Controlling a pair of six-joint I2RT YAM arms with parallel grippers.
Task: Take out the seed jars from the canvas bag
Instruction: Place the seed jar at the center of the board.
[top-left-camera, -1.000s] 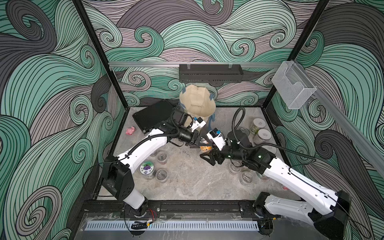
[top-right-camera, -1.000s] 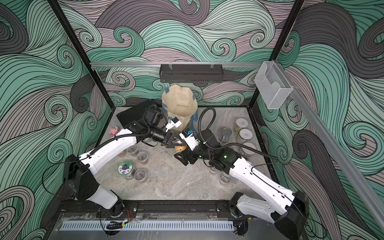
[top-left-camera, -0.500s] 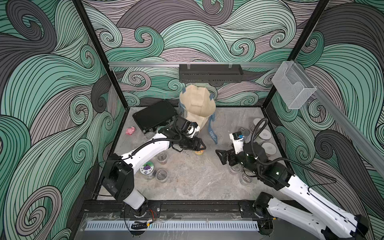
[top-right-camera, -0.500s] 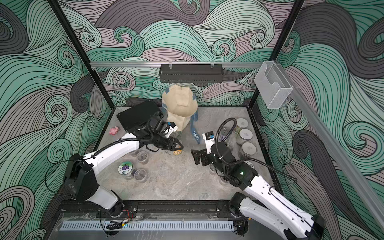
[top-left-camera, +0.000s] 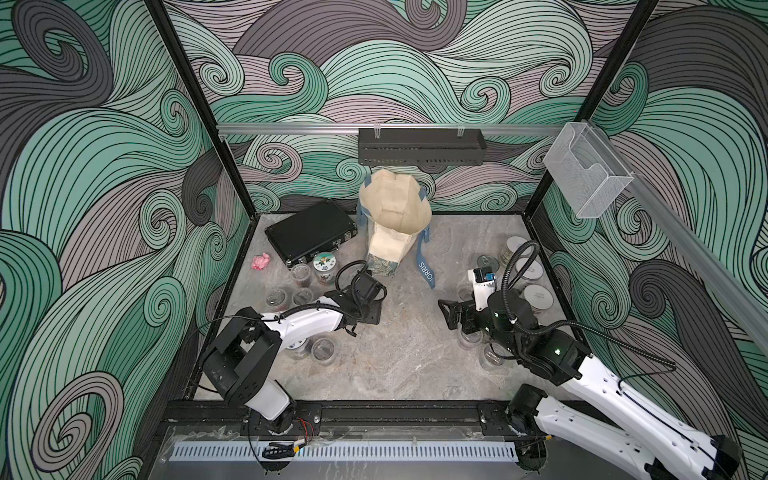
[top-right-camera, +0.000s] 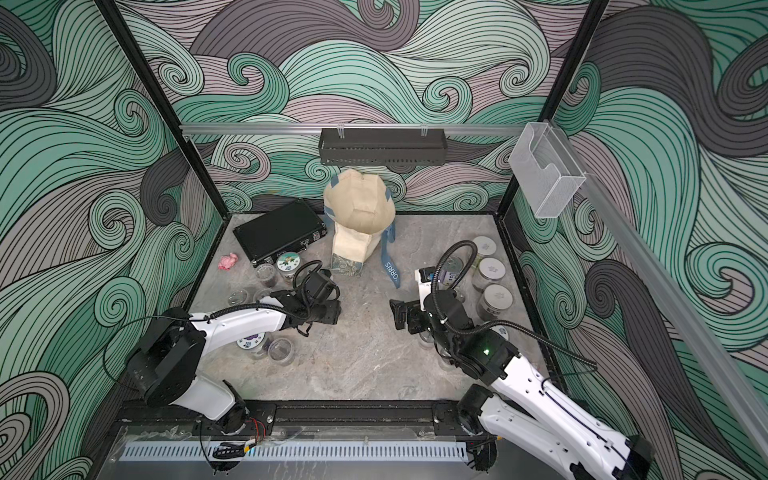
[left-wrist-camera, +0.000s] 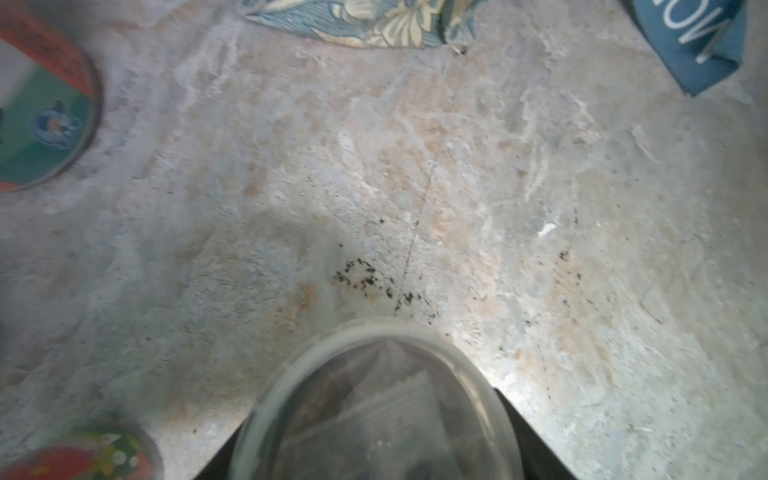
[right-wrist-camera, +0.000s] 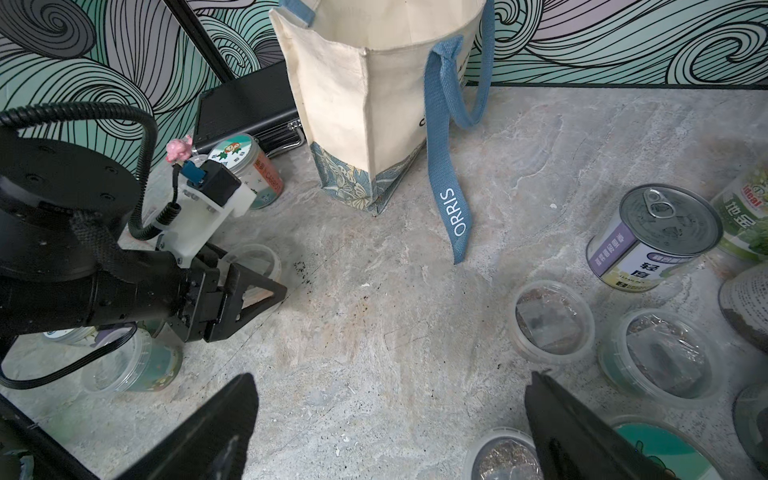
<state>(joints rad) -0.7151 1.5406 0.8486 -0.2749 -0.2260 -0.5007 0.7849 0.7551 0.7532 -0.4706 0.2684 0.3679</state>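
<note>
The cream canvas bag (top-left-camera: 395, 216) (top-right-camera: 359, 216) (right-wrist-camera: 365, 83) stands upright at the back middle. My left gripper (top-left-camera: 372, 313) (top-right-camera: 332, 311) (left-wrist-camera: 365, 415) (right-wrist-camera: 257, 291) hangs low in front of the bag, shut on a clear-lidded seed jar (left-wrist-camera: 376, 399) (right-wrist-camera: 255, 264). My right gripper (top-left-camera: 446, 313) (top-right-camera: 397, 313) (right-wrist-camera: 390, 378) stands wide open over bare tabletop, nothing between its fingers, facing the left one. Several seed jars (top-left-camera: 300, 274) stand at the left, one with a cartoon-sticker lid (top-left-camera: 325, 266). More white-lidded jars (top-left-camera: 528, 270) line the right wall. The bag's inside is hidden.
A flat black case (top-left-camera: 311, 232) lies left of the bag, a pink lump (top-left-camera: 261, 261) beside it. A tin can (right-wrist-camera: 652, 232) and clear-lidded jars (right-wrist-camera: 550, 320) sit close to my right gripper. The bag's blue strap (top-left-camera: 424, 266) trails on the table. Dark seeds (left-wrist-camera: 365, 280) are spilled there.
The two grippers met near the bag's base; now my right arm has drawn back to the right with its jaws open wider. My left gripper moved far down toward the table, still shut on the jar.
</note>
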